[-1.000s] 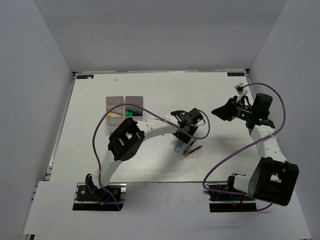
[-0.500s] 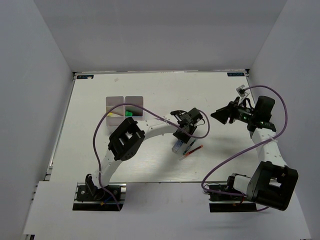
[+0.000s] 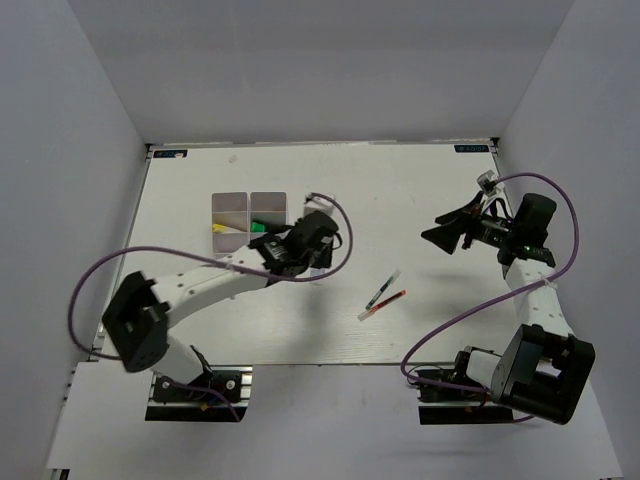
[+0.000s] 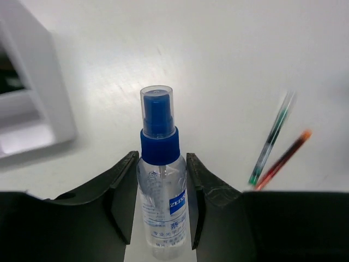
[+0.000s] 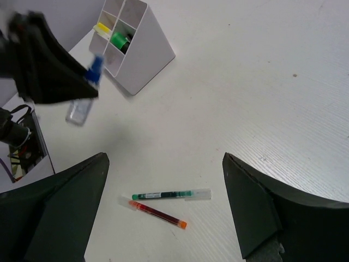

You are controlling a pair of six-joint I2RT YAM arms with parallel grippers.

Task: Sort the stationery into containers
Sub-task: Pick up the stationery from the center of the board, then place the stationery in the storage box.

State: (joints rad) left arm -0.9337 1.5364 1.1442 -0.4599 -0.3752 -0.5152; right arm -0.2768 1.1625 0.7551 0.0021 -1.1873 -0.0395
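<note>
While a green-tipped thin pen [image 5: 170,194] and a red-tipped thin pen [image 5: 158,213] lie loose nearest on the white worktop [image 3: 320,330], the left end effector [image 4: 162,158] clamps a clear spray bottle with blue cap [image 4: 161,180], cap leading. White divided tray [image 5: 144,54] sits just far-left of it; left arm nearer. Right end effector [image 3: 430,226] spread wide, empty, well right.

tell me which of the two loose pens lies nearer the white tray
The green-inked pen; the red pen lies just beyond it, on the side away from the white tray.

Top view overhead, far; wrist views near, both seemingly sharing pens [image 5: 170,194].
</note>
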